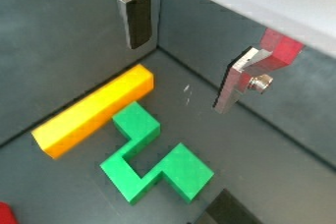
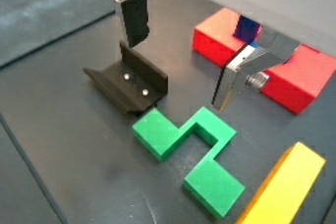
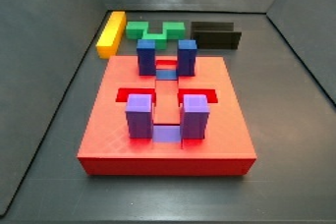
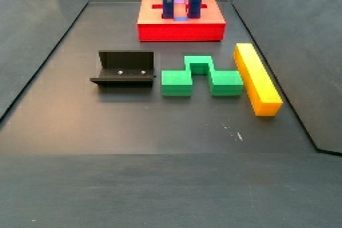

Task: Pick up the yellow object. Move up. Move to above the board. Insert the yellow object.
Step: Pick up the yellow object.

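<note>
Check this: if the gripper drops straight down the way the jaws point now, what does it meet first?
Probably the green block. The gripper hangs open and empty; the green notched block lies below it, the yellow object off to the side. Depth is unclear.

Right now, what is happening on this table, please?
Nothing is held yet. The gripper is open, its fingers empty, hanging over the floor above the pieces. The yellow object lies flat beside the green block, next to the fixture. The board waits apart, without the bar.
</note>
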Controlling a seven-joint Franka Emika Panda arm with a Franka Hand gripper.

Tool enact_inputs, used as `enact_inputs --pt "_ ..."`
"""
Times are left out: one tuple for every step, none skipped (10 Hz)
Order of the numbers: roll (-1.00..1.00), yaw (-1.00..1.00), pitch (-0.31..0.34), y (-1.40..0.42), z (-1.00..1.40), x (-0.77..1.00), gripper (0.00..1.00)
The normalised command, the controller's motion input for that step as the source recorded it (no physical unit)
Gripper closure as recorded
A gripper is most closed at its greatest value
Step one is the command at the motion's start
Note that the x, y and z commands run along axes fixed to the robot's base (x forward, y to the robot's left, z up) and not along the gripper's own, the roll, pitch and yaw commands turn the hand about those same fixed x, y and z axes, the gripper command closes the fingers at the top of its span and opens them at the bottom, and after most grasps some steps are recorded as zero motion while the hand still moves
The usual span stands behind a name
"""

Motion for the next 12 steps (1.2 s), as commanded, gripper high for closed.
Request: enact_inputs --pt "0.04 0.0 0.0 -0.21 -0.06 0.04 0.0" --pt "0.06 0.0 0.0 -0.38 -0.37 0.0 0.0" --pt "0.13 0.0 0.0 -0.62 -0.66 -0.09 0.0" --pt "0.07 -0.01 0.0 -0.4 -0.64 -0.29 0.0" --pt "0.03 -0.03 -0.031 -0.23 -0.7 -0.45 0.0" --pt "0.0 -0.03 -0.059 0.0 -0.71 -0.57 0.0" --pt "0.0 -0.05 -0.123 0.07 -0.66 -0.72 0.0" --pt "-0.01 -0.09 -0.121 0.0 -0.6 -0.75 0.0" --pt "0.0 -0.13 -0.121 0.0 -0.57 -0.79 0.0" --pt "0.0 -0.17 -0.113 0.0 -0.49 -0.82 0.0" --pt "0.0 -0.17 -0.119 0.0 -0.33 -0.77 0.0" --pt "0.0 -0.05 -0.106 0.0 -0.14 -0.54 0.0"
